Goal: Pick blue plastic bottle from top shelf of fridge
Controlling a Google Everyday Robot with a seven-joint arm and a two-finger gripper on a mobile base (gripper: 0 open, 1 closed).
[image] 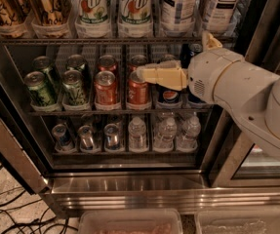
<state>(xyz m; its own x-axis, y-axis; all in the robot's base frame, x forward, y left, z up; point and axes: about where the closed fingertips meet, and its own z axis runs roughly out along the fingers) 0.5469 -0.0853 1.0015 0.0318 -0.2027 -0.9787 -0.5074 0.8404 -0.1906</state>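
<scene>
Two blue plastic bottles with pale checked labels stand at the right of the top shelf [56, 41]: one [178, 6] next to the 7up bottles, the other [221, 3] showing "TEA" on a dark panel. Their tops are cut off by the frame. My gripper [142, 74] is cream-coloured and points left in front of the rack of cans, one rack below the top shelf and below-left of the tea bottles. It holds nothing that I can see. The white arm [247, 96] comes in from the right and covers part of the fridge's [130, 184] right side.
On the top shelf stand two 7up bottles [135, 6] and amber bottles [47, 6] at the left. The rack below holds green [39, 87], red [105, 87] and Pepsi [169, 95] cans. Small cans and water bottles [166, 133] are lowest. Plastic bins [130, 222] and cables [12, 213] lie on the floor.
</scene>
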